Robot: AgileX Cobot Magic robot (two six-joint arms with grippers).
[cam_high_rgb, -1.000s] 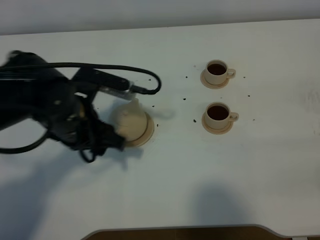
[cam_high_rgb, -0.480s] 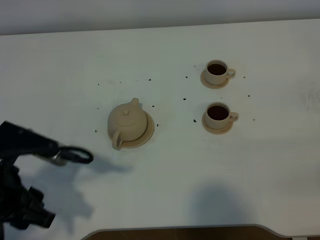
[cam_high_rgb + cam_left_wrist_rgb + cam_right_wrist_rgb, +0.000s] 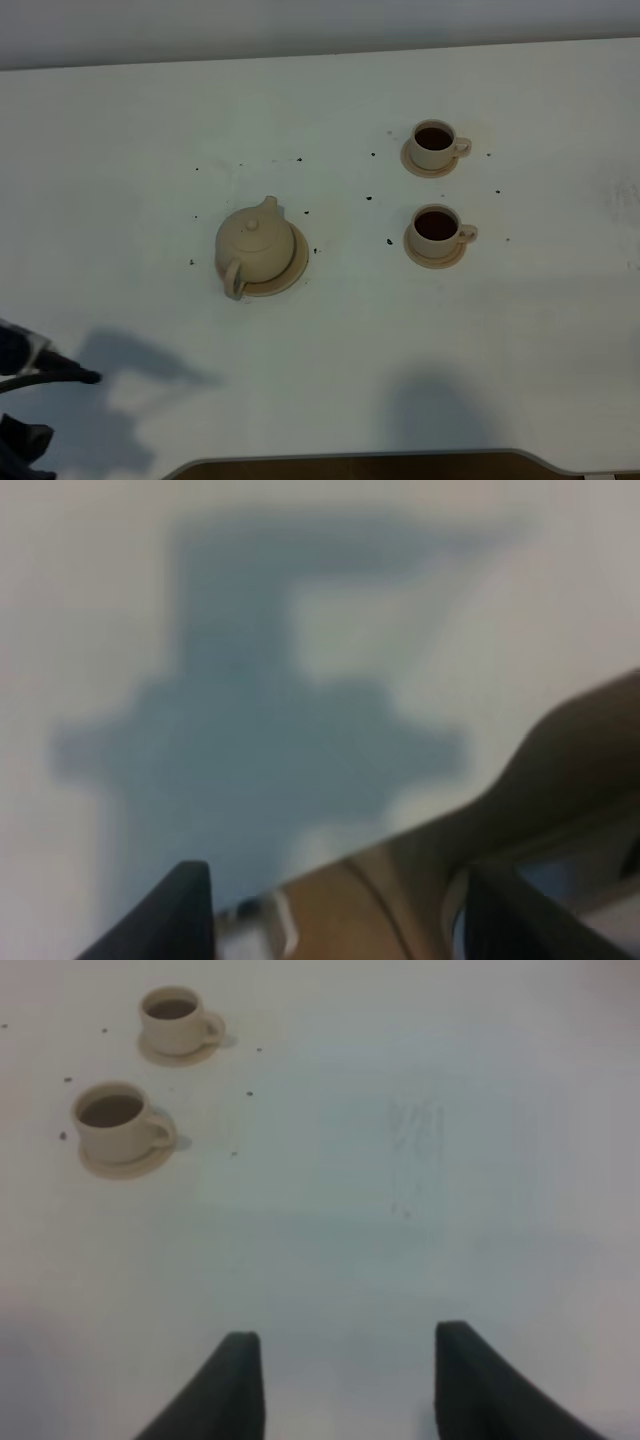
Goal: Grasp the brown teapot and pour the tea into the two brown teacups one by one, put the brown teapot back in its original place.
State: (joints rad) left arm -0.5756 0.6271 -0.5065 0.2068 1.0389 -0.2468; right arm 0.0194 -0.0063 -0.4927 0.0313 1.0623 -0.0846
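On saucer disc (image 3: 296,262): brown teapot (image 3: 254,245) upright, released; right of teapot, both teacups (image 3: 435,146) (image 3: 437,226) hold dark tea; left gripper (image 3: 340,910) spread, empty; right gripper (image 3: 340,1380) spread, empty; task looks complete.

The squat tan ceramic teapot (image 3: 255,246) on its flat beige saucer (image 3: 296,268) and two tan cups of dark tea (image 3: 436,225) (well apart) leave an open white tabletop (image 3: 330,340) between and around them.
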